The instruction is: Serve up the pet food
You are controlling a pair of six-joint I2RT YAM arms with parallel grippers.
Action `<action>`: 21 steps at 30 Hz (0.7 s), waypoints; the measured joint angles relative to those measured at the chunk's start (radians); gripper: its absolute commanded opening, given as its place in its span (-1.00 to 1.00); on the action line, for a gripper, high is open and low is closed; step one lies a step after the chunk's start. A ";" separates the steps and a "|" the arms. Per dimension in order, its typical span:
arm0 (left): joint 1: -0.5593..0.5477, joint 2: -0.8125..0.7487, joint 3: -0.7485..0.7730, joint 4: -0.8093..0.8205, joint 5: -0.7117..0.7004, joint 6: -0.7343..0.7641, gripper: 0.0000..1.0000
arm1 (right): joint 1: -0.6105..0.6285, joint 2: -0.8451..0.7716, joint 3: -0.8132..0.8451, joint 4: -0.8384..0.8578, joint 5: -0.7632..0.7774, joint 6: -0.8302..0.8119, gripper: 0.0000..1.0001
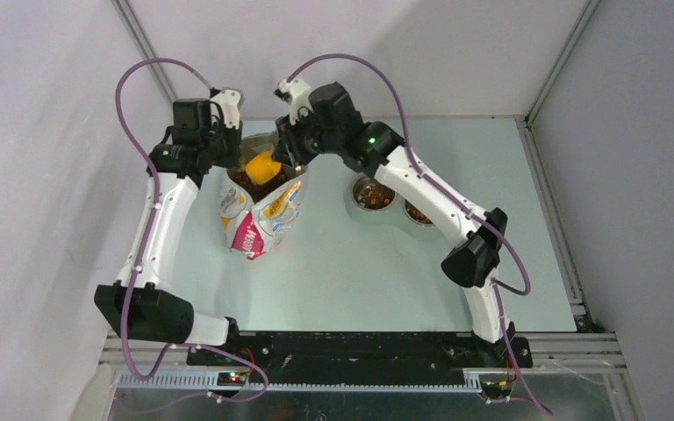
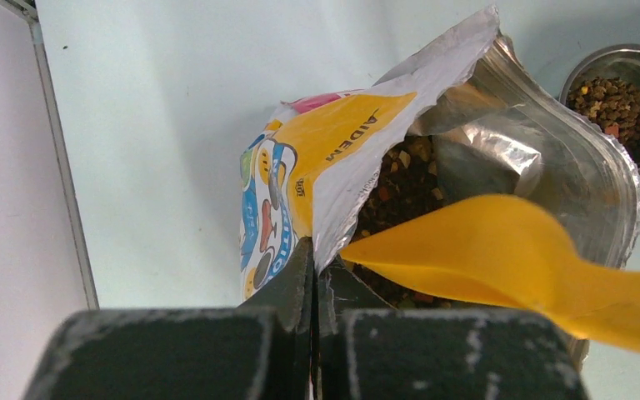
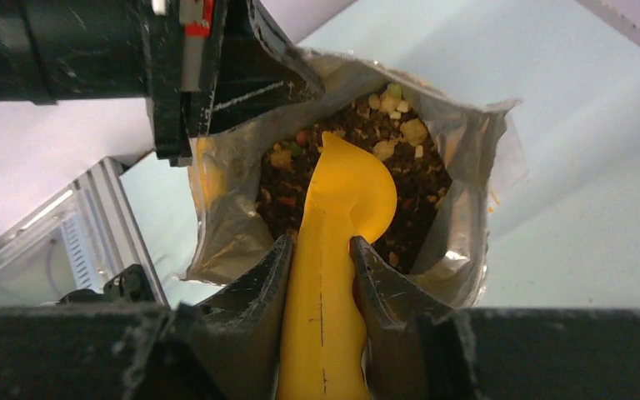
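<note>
Tools split the labour as we work to serve a meal: the left tool [image 2: 315, 260] is pinched fully shut on the torn lip of the printed foil bag [image 2: 325, 158]. We read that grip as what holds the mouth wide instead of letting the foil fold over. The right tool [image 3: 321, 250], its jaws closed only part-way, clamps the handle of the yellow scoop [image 3: 346, 187] from both sides. The scoop's bowl reaches into the opening, right at the pet food [image 3: 417, 162], a heap of brown and tan kibble inside the bag. Whether the scoop has any load yet we cannot tell. The bag sits in the left half of the worktop [image 1: 360, 281], toward its far edge. A steel bowl [image 1: 354, 195] to the right of the bag, also toward the far edge, already shows kibble, with a second bowl half hidden behind the right arm. In our judgement the bowls sit close by so that each scoopful has only a short swing to travel.
</note>
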 measured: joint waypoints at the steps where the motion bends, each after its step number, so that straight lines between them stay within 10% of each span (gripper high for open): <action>1: 0.000 0.000 0.000 0.000 0.000 -0.005 -1.00 | 0.016 0.005 -0.002 -0.009 0.031 0.002 -1.00; 21: 0.002 -0.069 -0.091 0.065 0.012 -0.038 -1.00 | 0.096 0.194 0.081 -0.072 0.370 0.063 -1.00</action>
